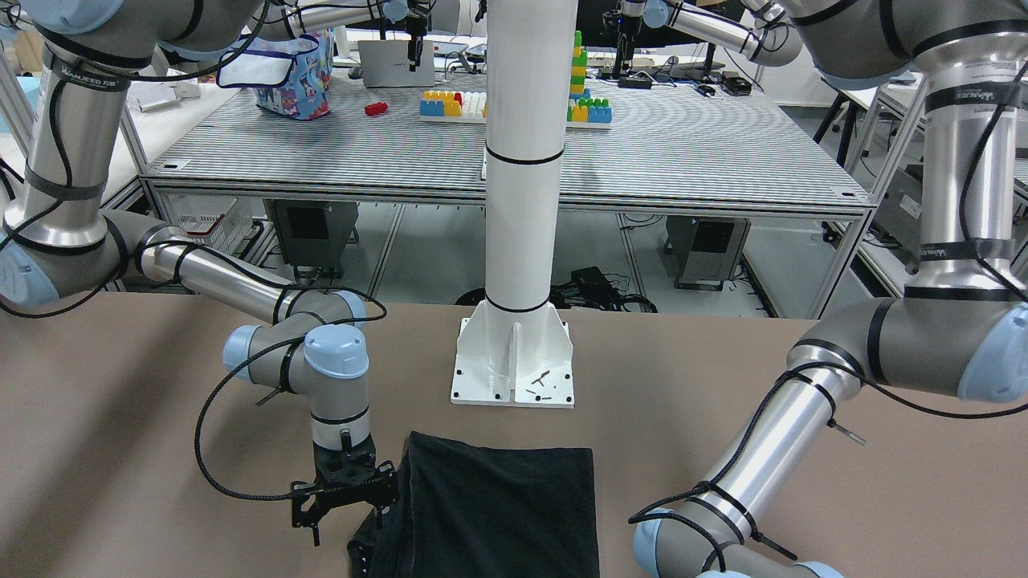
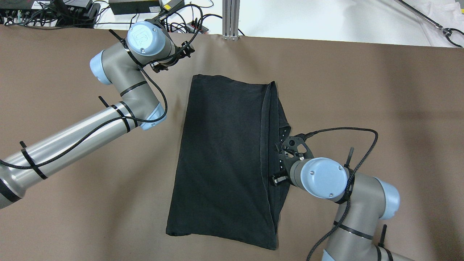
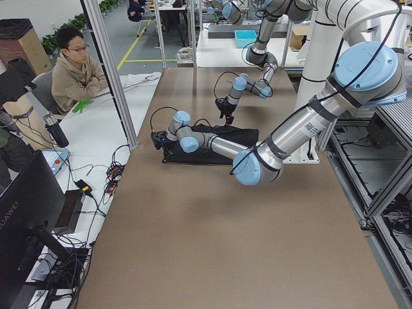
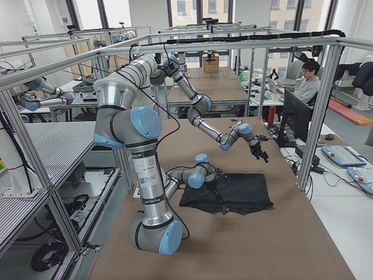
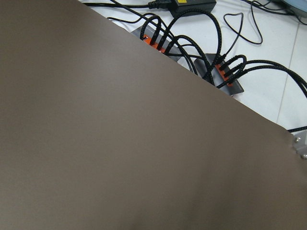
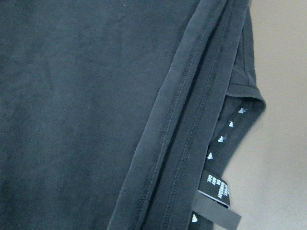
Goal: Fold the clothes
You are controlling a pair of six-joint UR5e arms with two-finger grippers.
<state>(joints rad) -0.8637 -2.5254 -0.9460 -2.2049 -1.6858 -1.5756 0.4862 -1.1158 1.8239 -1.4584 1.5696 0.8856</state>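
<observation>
The black cloth [image 2: 224,159] lies mid-desk, one side already doubled over. The right claw [image 2: 282,159] hovers at that layered hem, likely to smooth it; its state I cannot tell. The left claw [image 2: 170,59] waits near the far edge, state unclear

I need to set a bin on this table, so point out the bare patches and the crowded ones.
Bare: the brown table to the right of the black garment and beyond the right arm, and the strip nearer the robot, below the left arm. Crowded: the garment's right edge, where the right claw hovers, and the far-left corner at the left claw.
</observation>
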